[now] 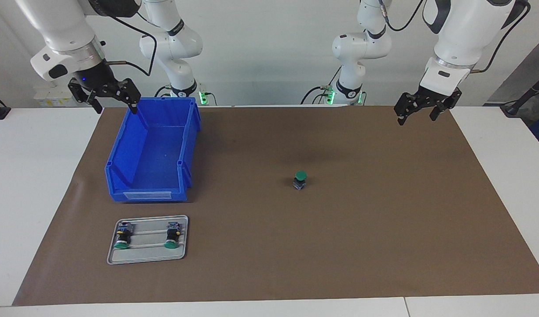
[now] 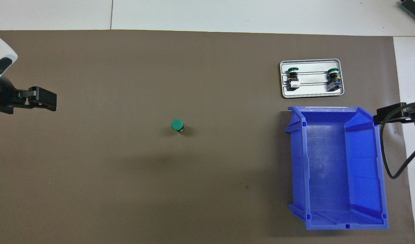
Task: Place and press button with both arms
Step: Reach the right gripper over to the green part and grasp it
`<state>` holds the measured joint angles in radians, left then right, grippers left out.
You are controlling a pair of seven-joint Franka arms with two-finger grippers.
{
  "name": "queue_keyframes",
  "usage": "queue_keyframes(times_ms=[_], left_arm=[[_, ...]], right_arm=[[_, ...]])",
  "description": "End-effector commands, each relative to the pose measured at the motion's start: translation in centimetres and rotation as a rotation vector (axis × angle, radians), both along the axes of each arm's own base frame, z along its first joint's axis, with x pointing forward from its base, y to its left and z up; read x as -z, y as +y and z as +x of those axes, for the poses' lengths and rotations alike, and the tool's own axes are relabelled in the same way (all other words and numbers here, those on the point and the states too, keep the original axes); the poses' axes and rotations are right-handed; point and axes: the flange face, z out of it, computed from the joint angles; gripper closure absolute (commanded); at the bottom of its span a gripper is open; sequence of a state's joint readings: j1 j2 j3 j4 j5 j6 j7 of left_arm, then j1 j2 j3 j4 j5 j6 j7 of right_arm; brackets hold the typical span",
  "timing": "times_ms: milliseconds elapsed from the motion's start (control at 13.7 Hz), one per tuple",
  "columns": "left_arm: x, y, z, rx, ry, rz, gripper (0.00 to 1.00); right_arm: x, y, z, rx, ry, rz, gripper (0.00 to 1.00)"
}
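- Button [image 1: 300, 180] standing upright on the brown mat [image 1: 339, 246], green cap up, black-and-grey body below; near the mat's middle, touched by nothing.
- In the overhead view, same button [image 2: 177, 125] close to the centre of the mat [image 2: 126, 186], at about 9 o'clock from the blue bin [image 2: 380, 162] and well apart from it.
- Left gripper [image 1: 423, 109] up in the air over the mat's edge at the left arm's end of the table, at about 2 o'clock from the button in the facing view; fingers spread apart, holding nothing.
- In the overhead view, left gripper [image 2: 41, 99] entering from the frame's 9 o'clock edge, well apart from the button.
- Right gripper [image 1: 105, 96] raised over the end of the blue bin [image 1: 119, 167] nearest the tray, at about 10 o'clock from the button in the facing view; fingers spread apart, empty.
- In the overhead view, right gripper [image 2: 393, 114] just showing at the 3 o'clock edge, beside the bin's rim.
- Blue bin open-topped, nothing visible inside, toward the right arm's end of the table.
- Grey tray [image 1: 181, 220] just beside the bin, farther from the robots than it.
- Two more green-capped buttons [image 1: 122, 235] lying on their sides on the tray, side by side, caps pointing away from the robots.
- In the overhead view, tray [image 2: 310, 95] at 12 o'clock from the bin.
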<state>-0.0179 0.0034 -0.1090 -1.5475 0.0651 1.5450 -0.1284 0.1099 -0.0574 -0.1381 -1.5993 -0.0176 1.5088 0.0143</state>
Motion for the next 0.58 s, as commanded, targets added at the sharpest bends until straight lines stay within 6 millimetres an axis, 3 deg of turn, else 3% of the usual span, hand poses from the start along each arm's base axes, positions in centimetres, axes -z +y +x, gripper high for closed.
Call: queue_keyframes(times_ms=[0, 146, 292, 510], left_arm=[[-1.0, 0.7, -1.0, 0.033, -0.011, 0.018, 0.00], [-0.9, 0.7, -1.1, 0.032, -0.011, 0.014, 0.00], [-0.8, 0.7, -1.3, 0.034, -0.016, 0.010, 0.00], [-0.5, 0.2, -1.3, 0.043, -0.016, -0.037, 0.00]], right_arm=[[-0.2, 0.2, -1.1, 0.006, 0.017, 0.021, 0.00], [-0.2, 1.9, -0.5, -0.014, -0.030, 0.021, 0.00], [0.7, 6.4, 0.0, -0.023, -0.027, 0.017, 0.00], [4.0, 15.2, 0.7, 0.028, -0.077, 0.042, 0.00]])
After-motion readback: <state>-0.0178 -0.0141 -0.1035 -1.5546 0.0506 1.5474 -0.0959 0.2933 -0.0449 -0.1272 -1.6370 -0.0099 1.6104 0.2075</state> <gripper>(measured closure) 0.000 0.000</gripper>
